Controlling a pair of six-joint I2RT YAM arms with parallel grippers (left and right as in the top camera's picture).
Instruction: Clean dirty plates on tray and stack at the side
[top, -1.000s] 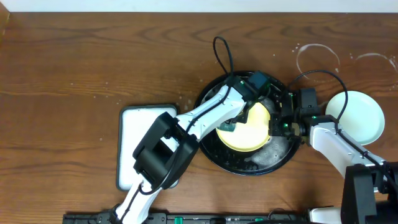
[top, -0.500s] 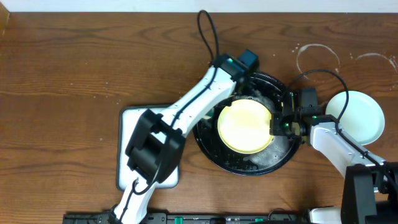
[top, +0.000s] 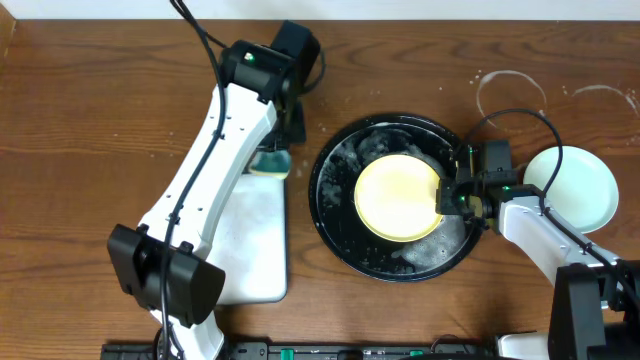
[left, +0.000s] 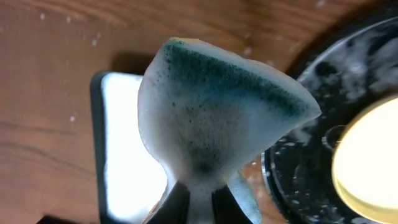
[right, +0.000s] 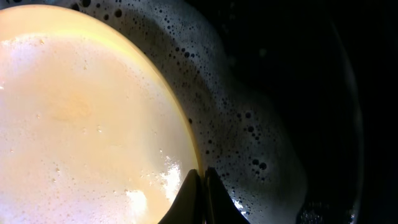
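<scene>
A yellow plate, wet and filmed with suds, lies flat inside the round black tray, in the tray's middle. The tray, streaked with white foam, sits on the brown wood-grain counter a little right of the middle. The right arm's fingers are pinched tight on the yellow plate's right rim. Just beyond that arm, near the counter's right edge, a pale mint-green plate rests on the bare wood, apart from the tray; whether another plate lies under it cannot be told. Whitish dried water rings mark the wood toward the far right corner. Left of the black tray, the left arm's fingers are closed on a foamy green sponge, holding it over the far right corner of a white rectangular tray, which reaches toward the counter's near edge.
</scene>
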